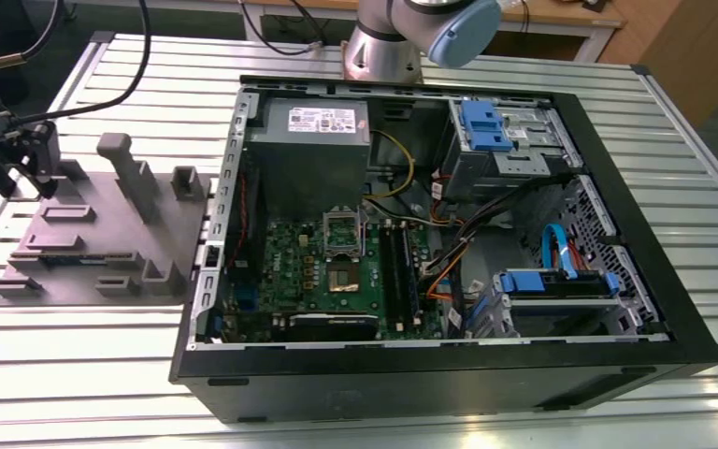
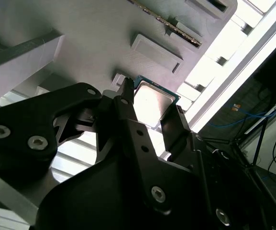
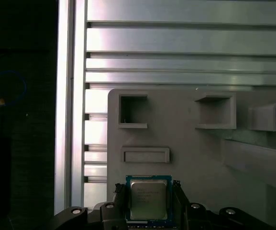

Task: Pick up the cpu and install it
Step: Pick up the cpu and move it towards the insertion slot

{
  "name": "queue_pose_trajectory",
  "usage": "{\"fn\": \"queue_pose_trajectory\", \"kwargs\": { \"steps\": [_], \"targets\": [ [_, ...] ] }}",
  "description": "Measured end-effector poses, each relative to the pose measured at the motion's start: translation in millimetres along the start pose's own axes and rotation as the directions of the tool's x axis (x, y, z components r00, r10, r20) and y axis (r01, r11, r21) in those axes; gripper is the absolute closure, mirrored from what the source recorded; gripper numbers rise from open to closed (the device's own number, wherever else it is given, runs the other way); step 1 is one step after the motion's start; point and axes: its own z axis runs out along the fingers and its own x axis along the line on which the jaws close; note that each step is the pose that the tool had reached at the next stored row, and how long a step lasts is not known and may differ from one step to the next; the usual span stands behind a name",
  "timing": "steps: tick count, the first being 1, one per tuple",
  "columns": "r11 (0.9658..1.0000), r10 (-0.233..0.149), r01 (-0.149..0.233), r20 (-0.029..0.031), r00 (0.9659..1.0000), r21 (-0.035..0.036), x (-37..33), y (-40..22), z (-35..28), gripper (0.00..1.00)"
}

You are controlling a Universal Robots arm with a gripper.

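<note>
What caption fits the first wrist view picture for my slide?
Black gripper holding the small, flat, silvery square cpu above a grey plastic holder tray atop a ribbed metal table.

A robotics lab: slotted aluminium bench (image 1: 85, 374), opened computer case (image 1: 434, 383), grey fixture plate (image 1: 85, 248).

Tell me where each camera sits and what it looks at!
Exterior view: off the arm, up high, looking down on the open computer case and grey holder tray on the slatted table; part of the arm shows.
First wrist view: on the wrist, facing squarely down on the cpu held above the tray; the gripper shows.
Second wrist view: on the wrist, slanting past the gripper at that cpu.
Both wrist views share gripper, cpu and tray.
</note>
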Motion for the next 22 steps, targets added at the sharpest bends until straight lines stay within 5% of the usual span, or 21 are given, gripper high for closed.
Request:
{"fn": "queue_pose_trajectory", "kwargs": {
  "steps": [22],
  "targets": [
    [1.0, 0.0, 0.0, 0.0003, 1.0, -0.0002, -0.1, 0.3, -7.5, 0.53]
  ]
}}
